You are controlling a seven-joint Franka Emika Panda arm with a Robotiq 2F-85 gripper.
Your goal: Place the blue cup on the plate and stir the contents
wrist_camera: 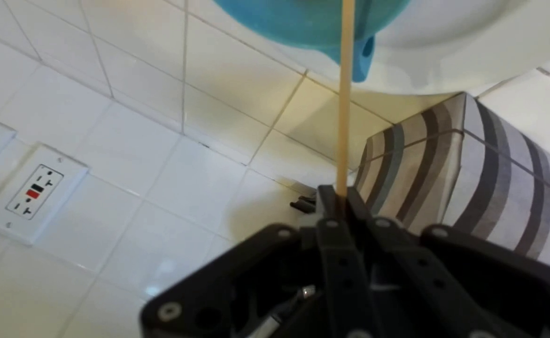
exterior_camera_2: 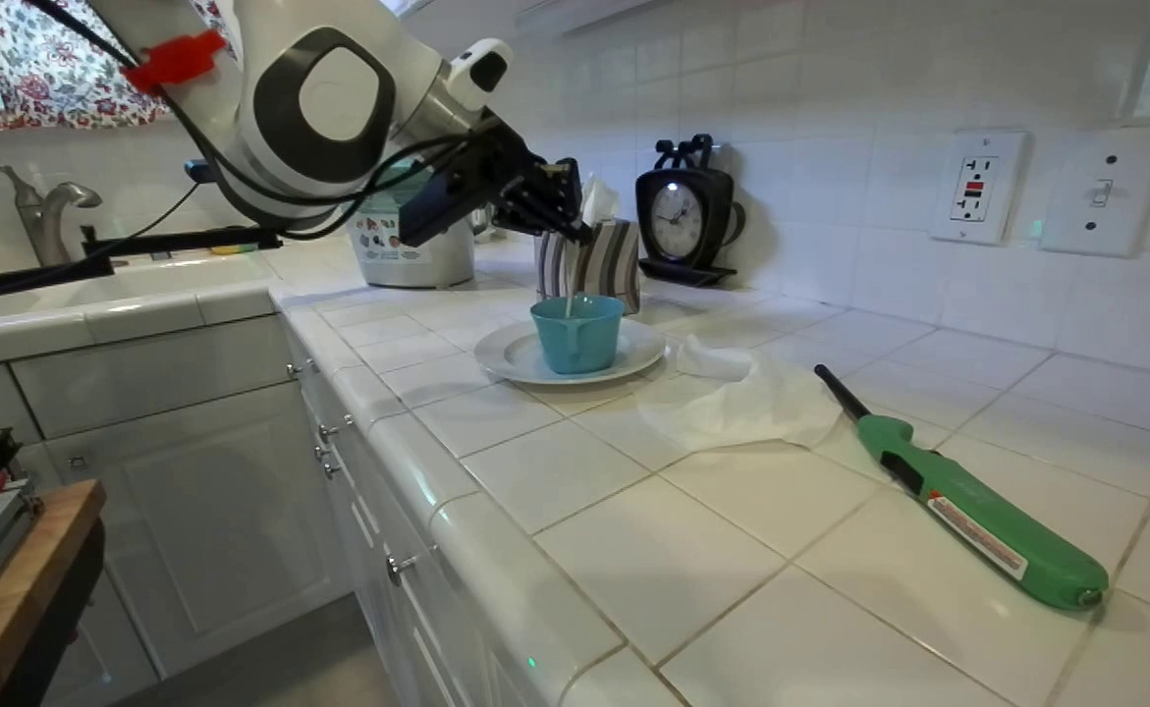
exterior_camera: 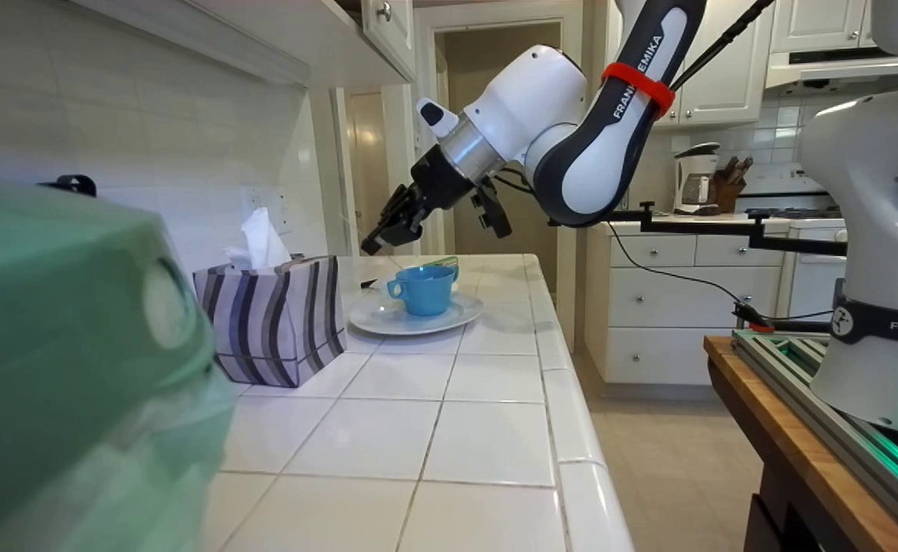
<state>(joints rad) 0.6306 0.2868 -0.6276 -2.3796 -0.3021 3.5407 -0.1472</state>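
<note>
The black claw [wrist_camera: 340, 198] pinches a thin tan stick [wrist_camera: 344, 97]. Stirring too wide could tip the squat blue cup [exterior_camera_2: 578, 339] beneath the claw.

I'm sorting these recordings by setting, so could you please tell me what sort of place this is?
A kitchen, probably in a home: the faucet, the coffee maker and the knife block point to it.

In an exterior view, the tiled counter [exterior_camera_2: 633, 550] carries a lighter [exterior_camera_2: 972, 501] near right, a crumpled white sheet [exterior_camera_2: 751, 407], the plate [exterior_camera_2: 508, 358] just beyond; far, left to right, a tub [exterior_camera_2: 388, 257], tissue box [exterior_camera_2: 616, 263], clock [exterior_camera_2: 678, 218].
</note>
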